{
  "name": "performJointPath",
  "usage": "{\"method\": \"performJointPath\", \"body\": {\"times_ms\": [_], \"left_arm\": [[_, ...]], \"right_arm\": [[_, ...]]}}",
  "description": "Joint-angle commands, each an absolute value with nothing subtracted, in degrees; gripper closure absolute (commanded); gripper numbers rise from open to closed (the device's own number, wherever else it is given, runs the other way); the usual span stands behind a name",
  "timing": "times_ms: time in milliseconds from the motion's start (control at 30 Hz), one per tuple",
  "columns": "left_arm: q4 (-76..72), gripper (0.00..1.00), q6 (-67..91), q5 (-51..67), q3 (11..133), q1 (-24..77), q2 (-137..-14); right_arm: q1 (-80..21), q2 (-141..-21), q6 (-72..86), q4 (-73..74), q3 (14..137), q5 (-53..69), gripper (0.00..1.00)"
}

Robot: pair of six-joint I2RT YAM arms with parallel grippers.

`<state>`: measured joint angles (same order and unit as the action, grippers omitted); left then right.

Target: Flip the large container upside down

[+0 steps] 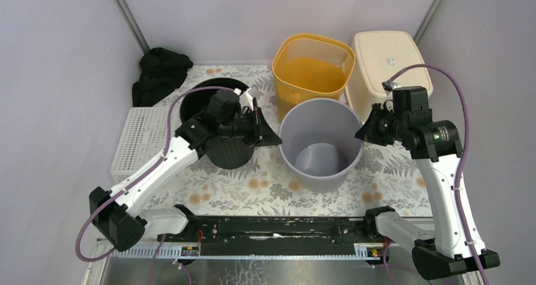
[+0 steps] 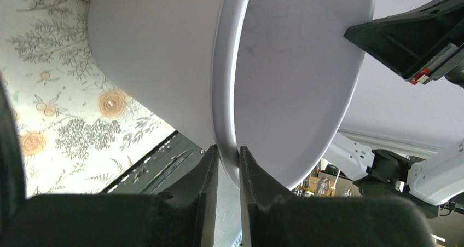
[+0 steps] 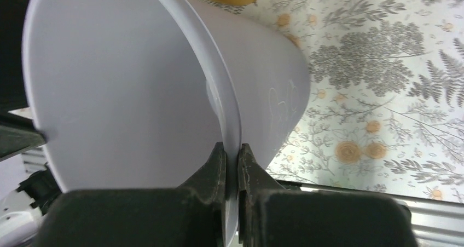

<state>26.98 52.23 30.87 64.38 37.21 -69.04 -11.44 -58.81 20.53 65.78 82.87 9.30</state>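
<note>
Top view: large container, grey, sits at the centre of the floral table cover, mouth open to the camera and upright or nearly so. Cannot tell whether its base touches the cover.

Left gripper meets the rim at the container's 9 o'clock. Left wrist view: both fingers are clenched on the rim edge, one on the inner wall and one on the outer.

Right gripper meets the rim at 3 o'clock, directly opposite. Right wrist view: fingers are pinched tight on the thin rim, the wall sandwiched between them. The container is thus held at two opposing points.

Surroundings, read from the container:
- yellow basket at 12 o'clock, just beside the rim, open side up.
- cream box at 1 o'clock, lid on, next to the basket.
- black pot at 9 o'clock, partly hidden under the left arm.
- white tray further out at 9 o'clock, at the cover's edge.
- black cloth at 10 o'clock, bunched in the far corner.
</note>
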Motion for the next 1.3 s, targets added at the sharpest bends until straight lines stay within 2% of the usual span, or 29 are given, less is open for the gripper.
{"method": "performJointPath", "body": {"times_ms": [0,267,800,1267], "left_arm": [[20.26,0.84,47.97,32.11,69.15,38.14,-74.79],[20.55,0.84,44.92,31.27,76.61,37.99,-82.91],[20.26,0.85,40.14,29.15,85.03,35.98,-93.74],[22.15,0.85,42.6,33.56,84.88,36.68,-92.25]], "right_arm": [[-12.35,-59.37,22.9,58.85,82.34,12.01,1.0],[-10.6,-62.38,21.11,55.22,81.46,7.14,1.0],[-3.42,-68.89,19.51,44.65,81.29,9.03,1.0],[-2.99,-67.77,19.01,53.51,86.49,10.24,1.0]]}}
